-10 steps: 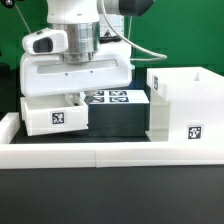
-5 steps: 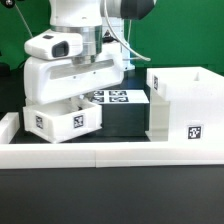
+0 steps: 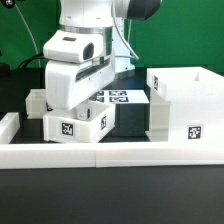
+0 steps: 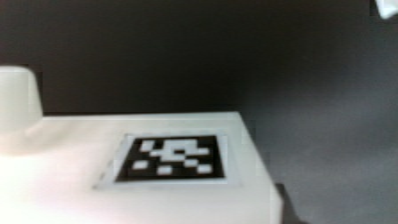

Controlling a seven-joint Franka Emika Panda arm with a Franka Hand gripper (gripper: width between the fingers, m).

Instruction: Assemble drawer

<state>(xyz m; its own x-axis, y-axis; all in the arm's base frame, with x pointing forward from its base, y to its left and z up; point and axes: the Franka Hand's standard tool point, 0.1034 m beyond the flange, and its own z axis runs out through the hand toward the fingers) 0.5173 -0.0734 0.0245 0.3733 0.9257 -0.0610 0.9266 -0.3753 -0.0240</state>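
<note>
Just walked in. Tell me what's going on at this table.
The Panda arm's gripper appears to hold one small tray of the drawer, tilted, just behind the white border rail. Only one of the fingers is hidden. The tall casing stands apart at the exterior view's right, and the tray is not in it yet. The marker board lies behind the tray.

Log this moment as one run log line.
gripper: shut on small tray, tilted | second tray: exterior view's left, untouched | box casing: apart, exterior view's right
</note>
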